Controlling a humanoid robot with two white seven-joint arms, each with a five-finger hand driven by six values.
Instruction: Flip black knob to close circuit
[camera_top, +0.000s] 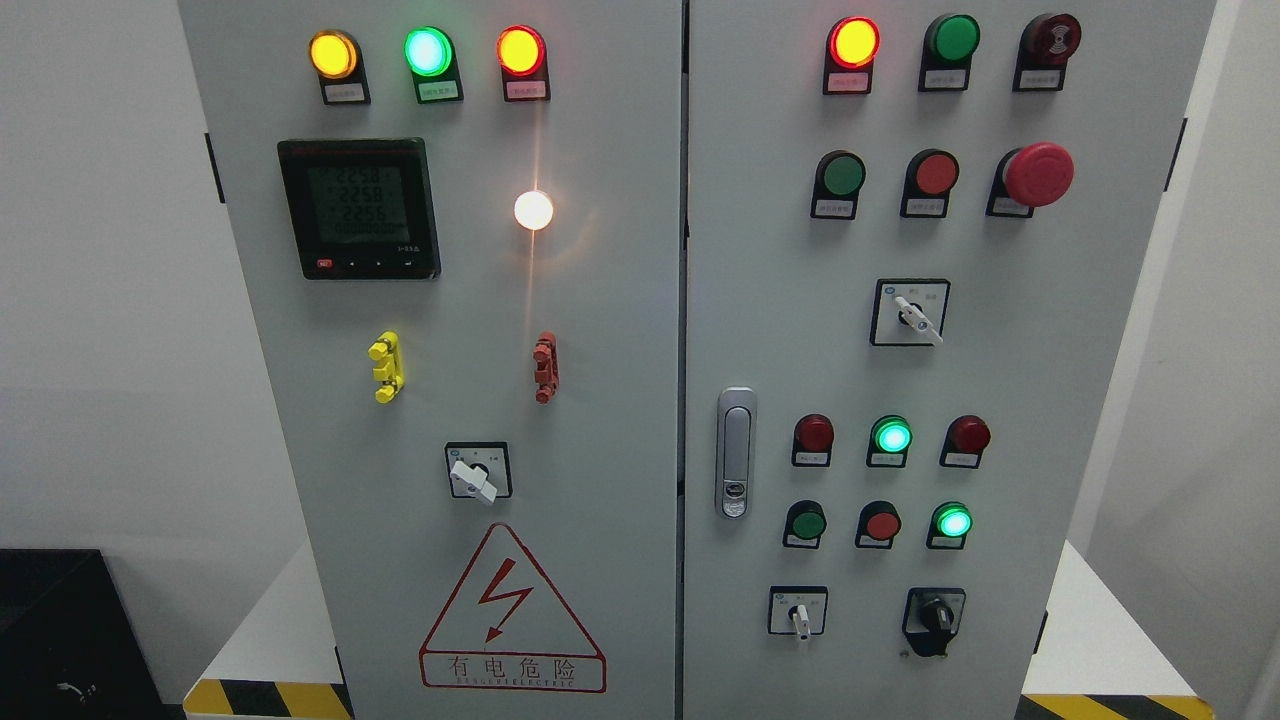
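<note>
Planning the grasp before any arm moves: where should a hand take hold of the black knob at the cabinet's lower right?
Grip the black knob by its raised central bar, pinching its two flat sides, coming straight at the right door. It sticks out from the panel, so a frontal pinch probably turns it best.

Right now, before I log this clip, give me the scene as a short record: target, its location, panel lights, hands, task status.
target: black knob
location: bottom right corner of the right cabinet door, right of a white-handled selector switch
neighbours above: lit green indicator, unlit red button
lit lamps, left door: amber, green and red along the top, white lamp below them
meter: digital display powered on
hands: neither in view
task status: knob untouched, nothing near it
</note>
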